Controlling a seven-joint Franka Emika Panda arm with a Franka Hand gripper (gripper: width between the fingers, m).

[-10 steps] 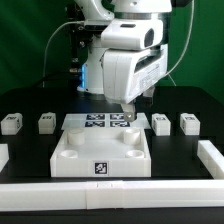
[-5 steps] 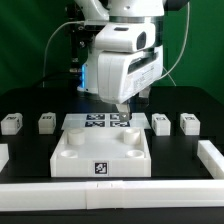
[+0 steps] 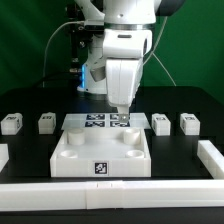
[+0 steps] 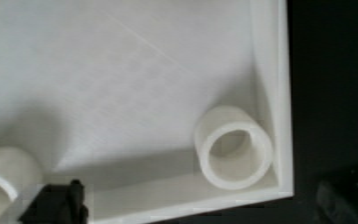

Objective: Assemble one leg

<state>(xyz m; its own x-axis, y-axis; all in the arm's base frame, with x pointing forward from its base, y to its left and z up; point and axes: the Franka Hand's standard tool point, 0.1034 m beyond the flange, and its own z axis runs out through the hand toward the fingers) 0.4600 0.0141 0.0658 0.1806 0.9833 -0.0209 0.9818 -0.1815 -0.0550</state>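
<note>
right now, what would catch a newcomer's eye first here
The big white arm dominates the centre, its gripper hanging open by the far edge of the white tray-like part. Four small tagged legs line up beyond it: two at the exterior view's left, two at its right.

the table (image 3: 30, 100) is black, and the backdrop (image 3: 25, 40) behind it is plain green. the four legs (image 3: 11, 123) (image 3: 46, 123) (image 3: 160, 123) (image 3: 189, 123) are white, each with a small black-and-white square pattern on its side. the tray (image 3: 70, 165) is white all over, with one black-and-white tag (image 3: 100, 168) on its front wall. in the wrist view its round socket (image 4: 234, 160) is the same plain white. the marker board (image 3: 100, 122) is white with black-and-white tags. the rails (image 3: 110, 190) are white. the arm (image 3: 125, 60) is white with a blue patch (image 3: 89, 75). the gripper (image 3: 120, 113) has black fingers (image 4: 60, 201).
</note>
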